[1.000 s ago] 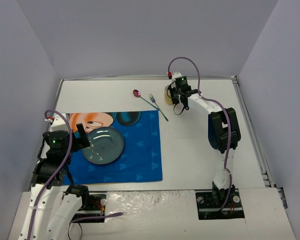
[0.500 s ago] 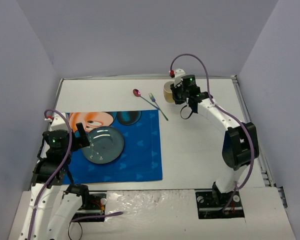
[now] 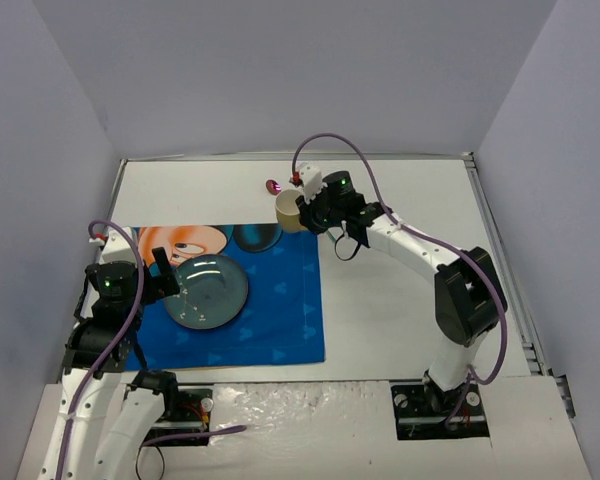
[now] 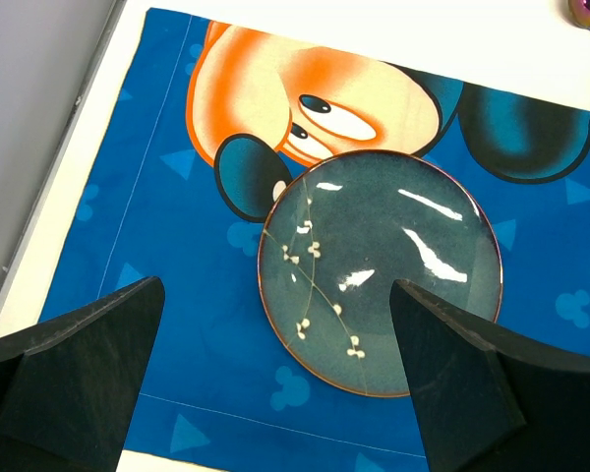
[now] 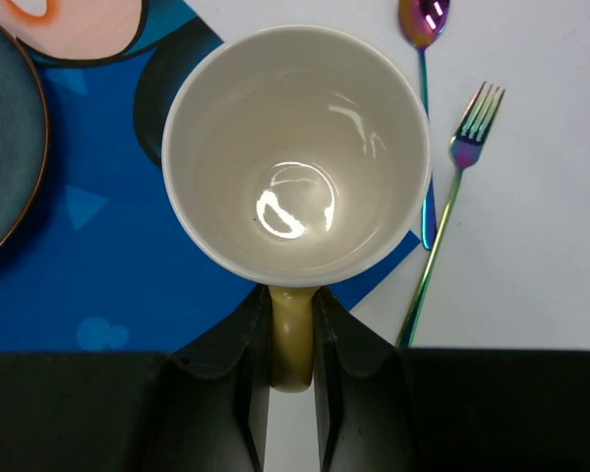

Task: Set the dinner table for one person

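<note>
The left gripper [image 4: 275, 287] is hanging wide open over the dark blue plate [image 4: 379, 285], which is sitting on the cartoon placemat [image 4: 128, 197] on the white dinner table [image 3: 400, 300]. Farther back, the right gripper [image 5: 293, 344] is squeezing a cream mug [image 5: 295, 147] by its handle, over the mat's far right corner. The shiny fork [image 5: 467, 138] and spoon [image 5: 423, 20] are lying just past it.

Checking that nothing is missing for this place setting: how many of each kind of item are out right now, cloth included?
plate: 1
mug: 1
spoon: 1
fork: 1
placemat: 1
Total: 5
</note>
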